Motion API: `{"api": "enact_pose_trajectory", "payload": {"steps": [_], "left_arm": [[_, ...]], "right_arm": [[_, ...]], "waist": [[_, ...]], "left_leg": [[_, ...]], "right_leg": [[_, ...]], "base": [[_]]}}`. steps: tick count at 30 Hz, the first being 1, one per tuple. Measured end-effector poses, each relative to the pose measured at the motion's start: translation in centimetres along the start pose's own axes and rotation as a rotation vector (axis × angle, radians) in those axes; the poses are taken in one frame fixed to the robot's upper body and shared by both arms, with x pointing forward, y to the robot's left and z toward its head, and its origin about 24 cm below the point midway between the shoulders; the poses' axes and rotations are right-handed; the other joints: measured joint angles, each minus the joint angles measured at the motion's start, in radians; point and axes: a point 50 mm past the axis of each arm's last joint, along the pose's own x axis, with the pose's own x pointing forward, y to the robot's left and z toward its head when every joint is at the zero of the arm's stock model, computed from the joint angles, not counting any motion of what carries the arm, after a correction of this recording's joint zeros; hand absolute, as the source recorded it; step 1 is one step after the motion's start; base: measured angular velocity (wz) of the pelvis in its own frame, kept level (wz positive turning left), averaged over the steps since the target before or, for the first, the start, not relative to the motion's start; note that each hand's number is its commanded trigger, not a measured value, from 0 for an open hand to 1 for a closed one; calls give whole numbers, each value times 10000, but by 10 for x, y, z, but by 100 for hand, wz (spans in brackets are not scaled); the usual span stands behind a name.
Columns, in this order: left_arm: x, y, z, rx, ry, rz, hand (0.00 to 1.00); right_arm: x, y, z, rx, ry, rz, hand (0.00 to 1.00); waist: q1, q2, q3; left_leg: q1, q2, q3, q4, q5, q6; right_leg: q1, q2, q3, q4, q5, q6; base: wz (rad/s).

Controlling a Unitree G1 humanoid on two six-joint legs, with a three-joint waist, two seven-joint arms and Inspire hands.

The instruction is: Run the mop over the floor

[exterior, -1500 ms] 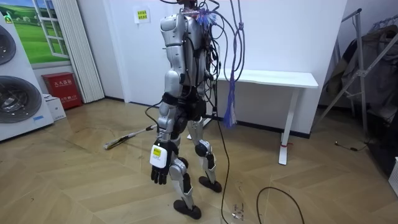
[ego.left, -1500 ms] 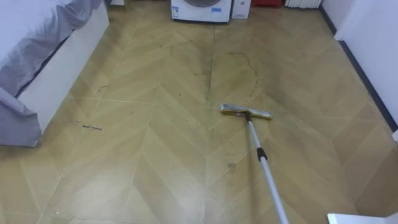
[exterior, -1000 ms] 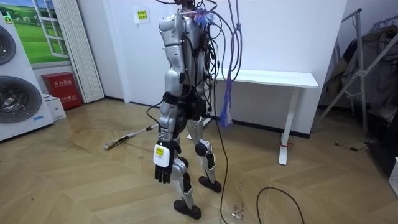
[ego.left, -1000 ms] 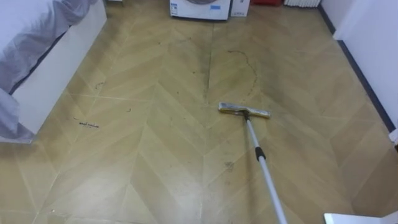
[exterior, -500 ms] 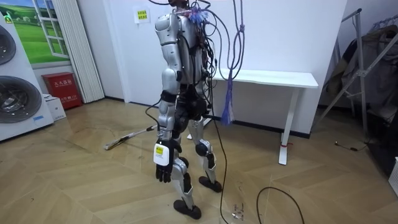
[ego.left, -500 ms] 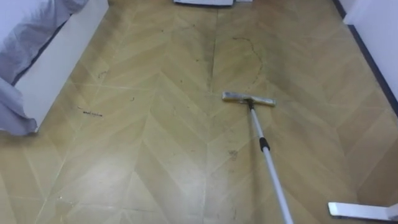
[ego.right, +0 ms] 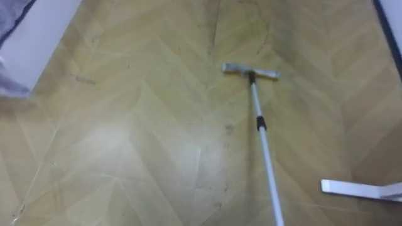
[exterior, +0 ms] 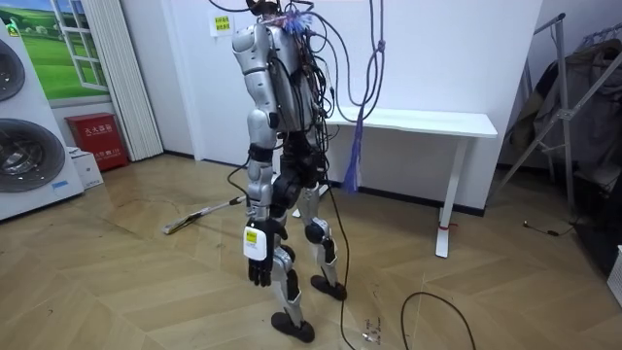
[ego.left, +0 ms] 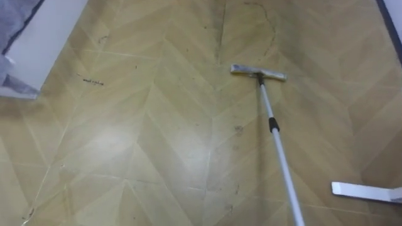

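While the robot stands upright on the wood floor [ego.left: 144, 138], the bed [ego.left: 44, 37] sits upper left in its eye view. The mop [ego.left: 277, 144] slants up from the floor ahead, head pointing away, pole running back to the lower right, near a white desk foot [ego.left: 361, 189]. Room view: left hand [exterior: 258, 270] hangs by the thigh, fingers loose, holding nothing, with the desk [exterior: 428, 122] off to the right.

Silver torso, blk left hand [exterior: 258, 271], purple cables
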Motion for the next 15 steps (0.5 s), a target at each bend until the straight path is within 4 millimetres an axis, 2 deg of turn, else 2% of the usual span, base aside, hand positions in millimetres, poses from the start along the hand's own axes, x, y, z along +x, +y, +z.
{"api": "enact_pose_trajectory", "payload": {"steps": [1, 2, 3, 5, 6, 7, 8, 9, 10, 11, 12, 13, 14, 15], "left_arm": [[0, -1, 0, -17, 37, -21, 0], [0, -2, -3, -210, 170, -17, 0], [0, -1, -4, -316, 237, 23, 0], [1, 2, -6, -947, 455, 112, 0], [1, 3, -4, -1052, 435, 155, 0], [1, 3, -3, -1095, 434, 149, 0], [1, 1, -4, -1166, 528, 104, 0], [1, -1, -9, -1277, 654, 84, 0], [0, -4, -18, -1543, 985, 80, 0], [-1, -8, -25, -1740, 1219, -11, 0], [-1, -10, -28, -1832, 1296, -83, 0], [-2, -12, -32, -2054, 1373, -179, 0], [-2, -12, -32, -2181, 1366, -187, 0], [-2, -11, -33, -2247, 1283, -192, 0]], "right_arm": [[0, -3, -2, 3, 73, -135, 100], [0, -7, -7, 103, 301, -359, 100], [0, -7, -10, 135, 410, -430, 100], [0, -5, -20, 502, 835, -479, 100], [0, -4, -21, 621, 937, -469, 100], [0, -5, -20, 651, 963, -501, 100], [0, -4, -19, 652, 1031, -570, 100], [1, -4, -15, 652, 963, -558, 100], [1, -3, -11, 619, 1002, -524, 100], [0, -6, -5, 596, 1026, -559, 100], [0, -7, 1, 597, 1016, -595, 100], [-1, -11, 18, 572, 717, -616, 100], [-3, -13, 44, 534, 167, -563, 100], [-7, -13, 72, 625, -519, -477, 100]], "waist": [[0, 69, 29], [38, 244, 63], [78, 288, 65], [128, 319, 0], [173, 277, -56], [196, 273, -76], [225, 264, -71], [328, 246, -99], [508, 88, -63], [545, 1, -81], [596, -36, -90], [732, -133, -58], [857, -322, 38], [992, -521, 192]], "left_leg": [[-192, -25, -15, 192, -85, -6], [-618, -75, -102, 755, -294, -65], [-834, -86, -140, 1021, -376, -98], [-1561, -250, -224, 1931, -563, -327], [-2005, -266, -188, 2484, -624, -441], [-2292, -218, -48, 2838, -601, -491], [-2939, 16, 332, 4013, -457, -618], [-3251, 183, 567, 4699, -281, -656], [-3911, 512, 1043, 6181, 529, -514], [-4649, 577, 1206, 7608, 1940, -439], [-5058, 633, 1361, 8533, 2492, -463], [-5839, 766, 1704, 10443, 2568, -442], [-6502, 838, 2129, 11555, 2346, -240], [-6786, 880, 2393, 11748, 2053, -219]], "right_leg": [[-248, -22, 76, 353, -141, -52], [-832, -40, 316, 1206, -460, -181], [-1147, -36, 467, 1617, -606, -242], [-1925, -85, 701, 2756, -1295, -426], [-2266, -110, 742, 3150, -1738, -415], [-2471, -144, 704, 3483, -1876, -486], [-2778, -184, 659, 4138, -2283, -771], [-2869, -180, 624, 4474, -2450, -904], [-2920, -152, 668, 5091, -2775, -1121], [-2860, -161, 748, 5614, -3089, -1269], [-2849, -164, 808, 5851, -3219, -1343], [-2883, -163, 960, 6248, -3382, -1423], [-3015, -144, 1164, 6452, -3429, -1439], [-3063, -138, 1400, 6494, -3427, -1436]], "base": [[0], [0], [4], [23], [29], [26], [9], [-13], [-21], [-22], [-20], [-34], [-46], [-37]]}}
